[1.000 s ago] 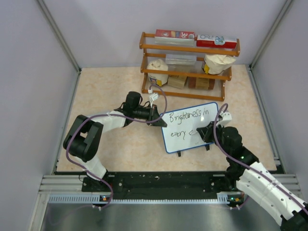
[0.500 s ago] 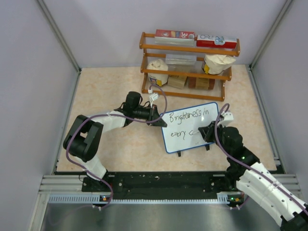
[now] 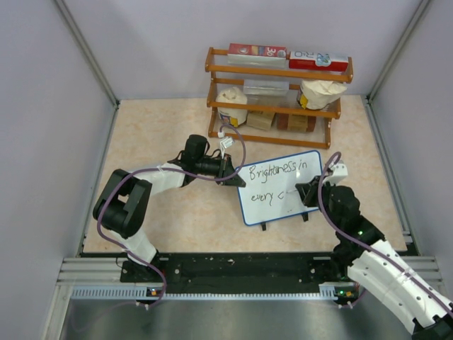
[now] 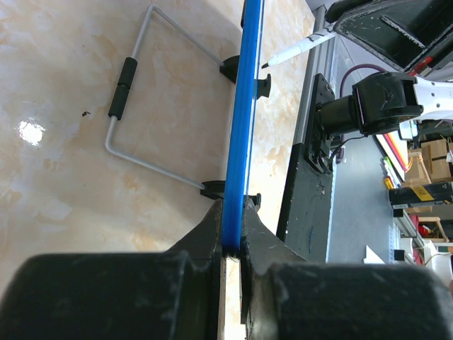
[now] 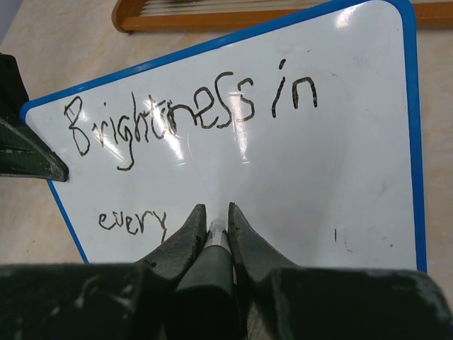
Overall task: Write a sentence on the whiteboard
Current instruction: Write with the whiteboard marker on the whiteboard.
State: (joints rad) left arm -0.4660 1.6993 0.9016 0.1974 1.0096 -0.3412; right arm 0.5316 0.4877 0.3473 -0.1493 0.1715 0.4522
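Black sentence (image 3: 272, 172) is gaining a "c" after "every": right gripper (image 5: 214, 211), clenching the marker (image 5: 216, 239), is drifting rightward, starting the next word; left gripper (image 4: 230, 237) is clamping the whiteboard (image 3: 265, 212).

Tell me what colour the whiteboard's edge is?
Blue; the whiteboard rim shows best in the left wrist view.

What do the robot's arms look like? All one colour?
No. Both the left arm and right arm have white shells with chunky black joints, and a purple cable runs along each. The left gripper and right gripper have black, scuffed, tapering fingers.
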